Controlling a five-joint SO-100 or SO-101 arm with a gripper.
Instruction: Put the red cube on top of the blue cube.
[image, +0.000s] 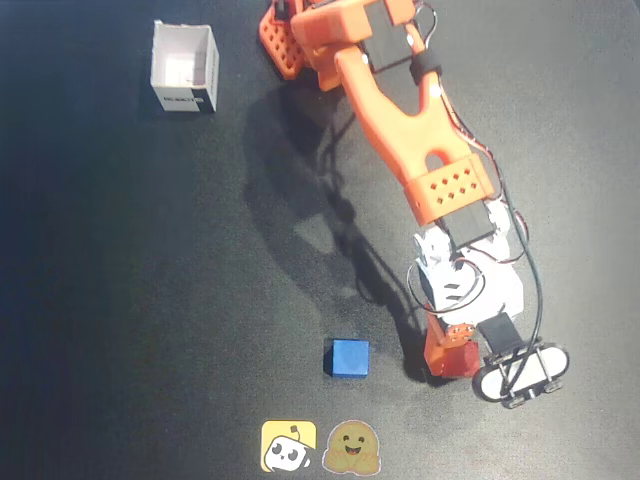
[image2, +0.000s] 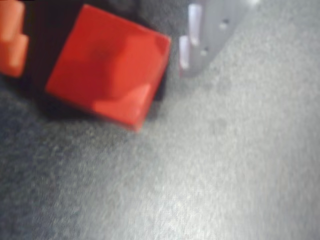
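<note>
From where I stand over the dark counter (image: 120, 300), the first thing at the far-left corner in the overhead view is a white open-topped box (image: 184, 68), sitting upright and well apart from everything else. Moving right along the near edge, two small stickers lie flat on the surface: a yellow one (image: 288, 446) and, touching its right side, a brownish-yellow smiling one (image: 351, 448). Just beyond them, slightly farther from the near edge, sits the blue cube (image: 347, 358), resting flat on the counter with nothing on it. To its right, near but not touching, the red cube (image: 450, 352) shows beneath the tip of the orange arm (image: 400, 110), which reaches down from the far edge toward the near-right part of the counter. The gripper (image: 452, 345) sits right over that cube, with a white wrist camera module (image: 520, 372) just to its right. In the wrist view the red cube (image2: 107, 67) fills the upper left, tilted, with an orange finger (image2: 12, 37) at its left and a white finger (image2: 210, 32) at its right; the gripper (image2: 107, 45) brackets the cube, but I cannot tell whether the fingers actually press on it. The cube rests on the grey surface, casting a shadow.
</note>
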